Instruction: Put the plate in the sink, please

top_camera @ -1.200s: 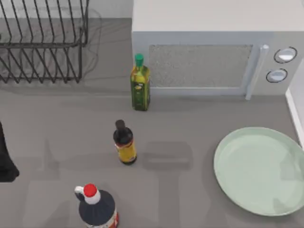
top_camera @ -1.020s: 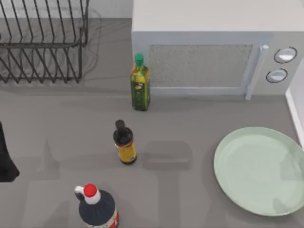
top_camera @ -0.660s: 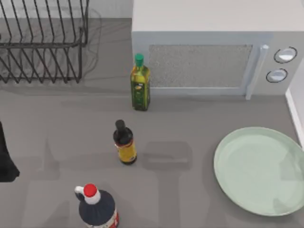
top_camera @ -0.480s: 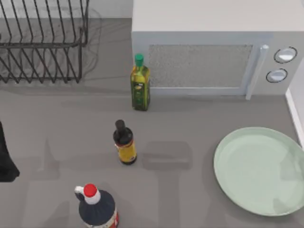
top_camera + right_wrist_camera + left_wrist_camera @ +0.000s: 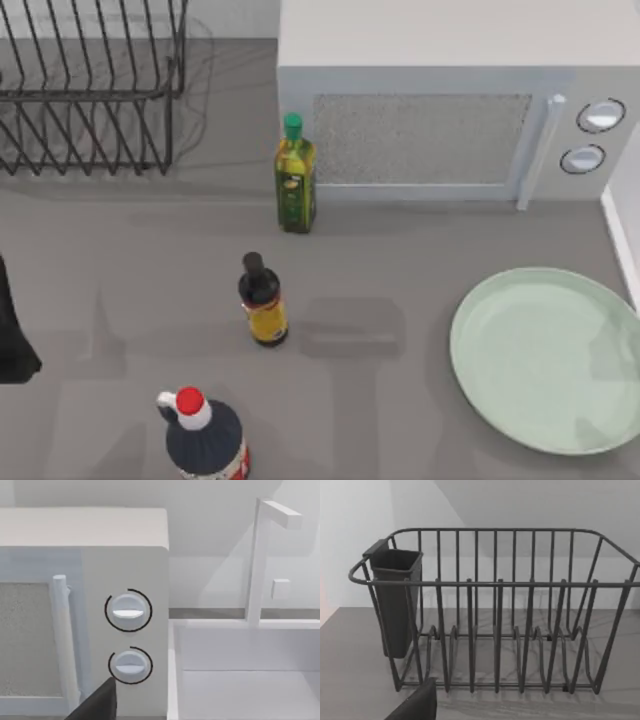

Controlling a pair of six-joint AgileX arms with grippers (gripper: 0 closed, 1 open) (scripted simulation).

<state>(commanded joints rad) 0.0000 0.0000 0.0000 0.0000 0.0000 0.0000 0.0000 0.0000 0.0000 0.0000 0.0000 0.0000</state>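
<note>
Lying flat just in front of the white microwave oven, toward its dial end, the large round pale mint-green plate is sitting beside the white sink, nearer my right arm; whether either claw is spread, I cannot tell.

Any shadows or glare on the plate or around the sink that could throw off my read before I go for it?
Top view: soft grey shadows cross the plate near its right and lower edges, and a blocky one lies on the counter right of the dark bottle; no glare. Right wrist view: the sink is evenly lit, the faucet casting a faint shadow on the wall.
</note>
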